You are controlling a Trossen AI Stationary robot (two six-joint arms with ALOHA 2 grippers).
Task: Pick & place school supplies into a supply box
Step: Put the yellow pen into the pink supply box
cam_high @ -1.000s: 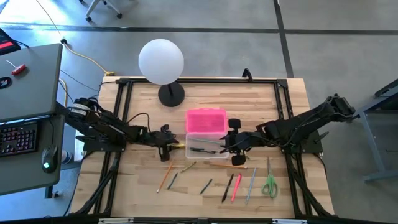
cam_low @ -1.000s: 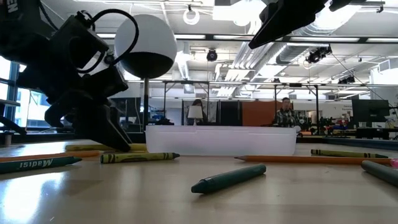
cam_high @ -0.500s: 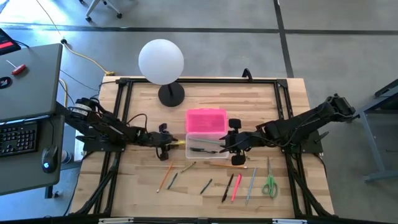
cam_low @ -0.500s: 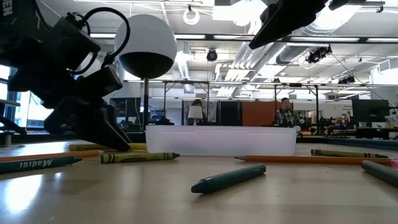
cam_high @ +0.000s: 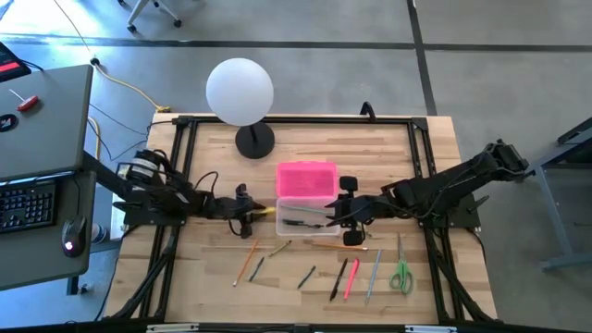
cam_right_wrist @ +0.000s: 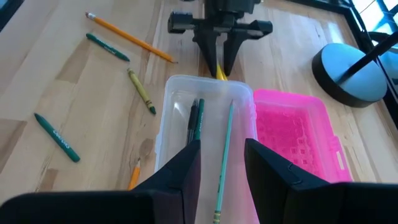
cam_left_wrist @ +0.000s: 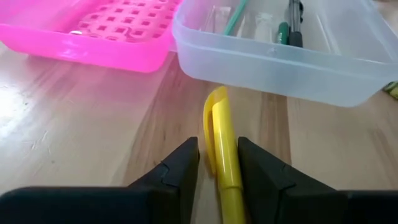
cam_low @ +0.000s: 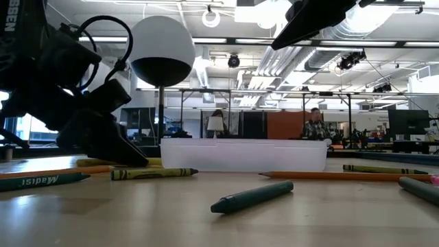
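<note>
Left wrist view, yellow pen (cam_left_wrist: 221, 149) cut off at frame bottom between left gripper (cam_left_wrist: 217, 163) fingers, slightly apart, pointing toward clear supply box (cam_left_wrist: 280, 59), right gripper (cam_right_wrist: 222, 165) out of frame, part open above it.

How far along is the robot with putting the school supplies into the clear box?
Early. Done: the clear plastic box holds only a few pens and a green pencil, with its pink lid lying beside it. In hand: the left gripper has its jaws around a yellow highlighter on the wooden table. The right gripper hovers over the box. Left: loose crayons, pencils, pens and green-handled scissors.
</note>
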